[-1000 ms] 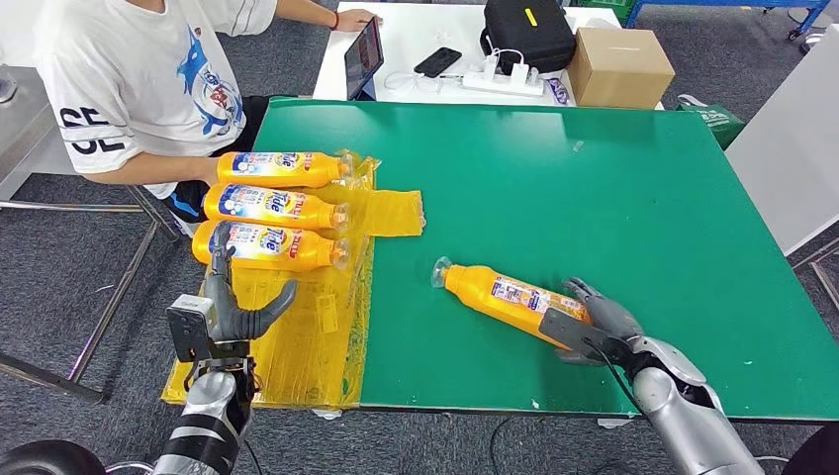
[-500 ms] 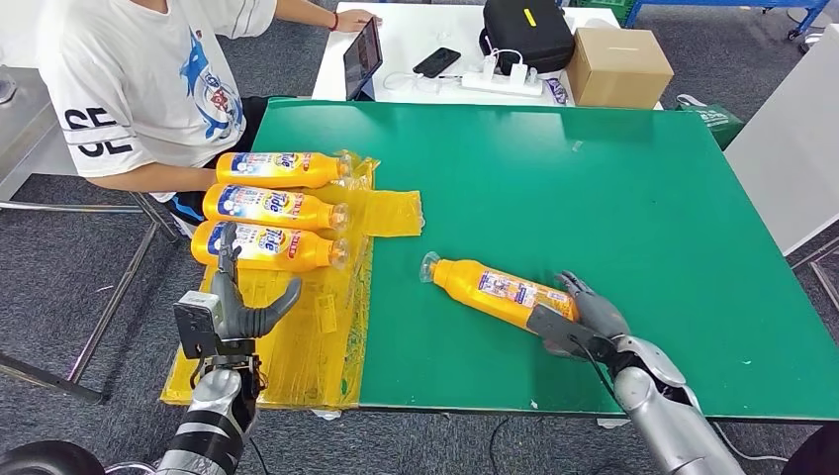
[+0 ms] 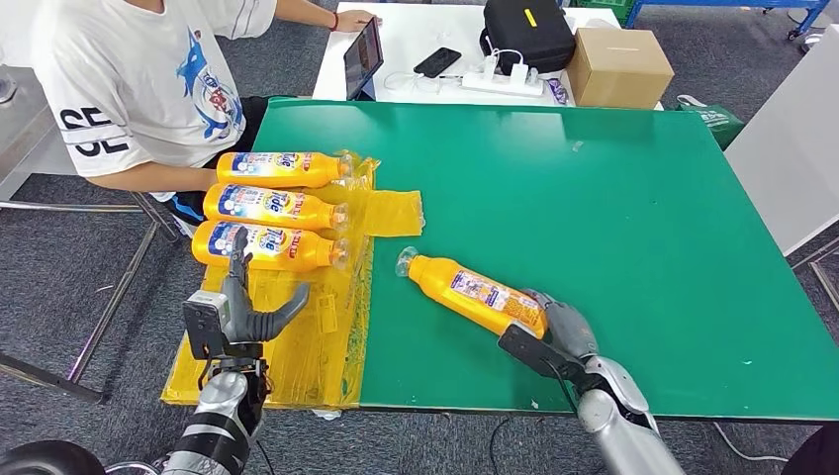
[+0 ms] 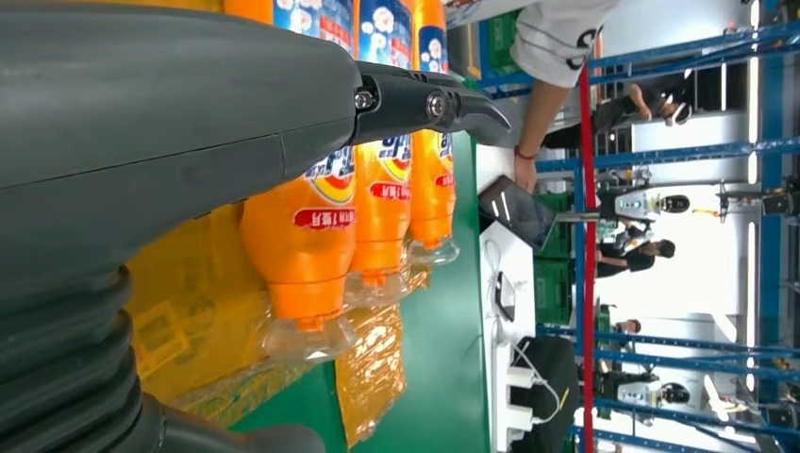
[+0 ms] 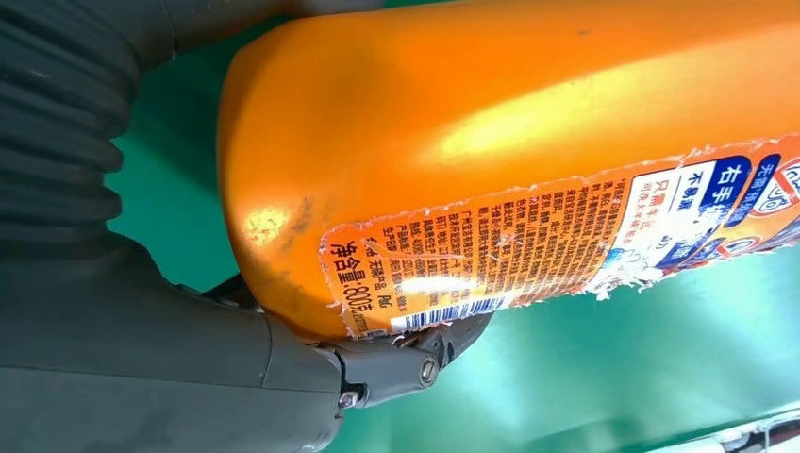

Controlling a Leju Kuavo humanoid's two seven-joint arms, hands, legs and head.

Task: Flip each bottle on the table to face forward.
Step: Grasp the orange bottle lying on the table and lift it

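Note:
An orange detergent bottle lies on the green table, cap toward the left, back label with small print facing up. My right hand grips its base end near the front edge. Three more orange bottles lie side by side on a yellow plastic sheet at the left, blue front labels up, caps pointing right. My left hand hovers over the yellow sheet just in front of the nearest of them, fingers apart and holding nothing; its wrist view shows those bottles close ahead.
A person in a white T-shirt sits at the table's far left corner, an arm close to the three bottles. A white table behind holds a tablet, a phone, a black bag and a cardboard box.
My right hand has dragged the single bottle leftward and slightly farther away along the table. My left hand has edged a little to the right, still holding nothing.

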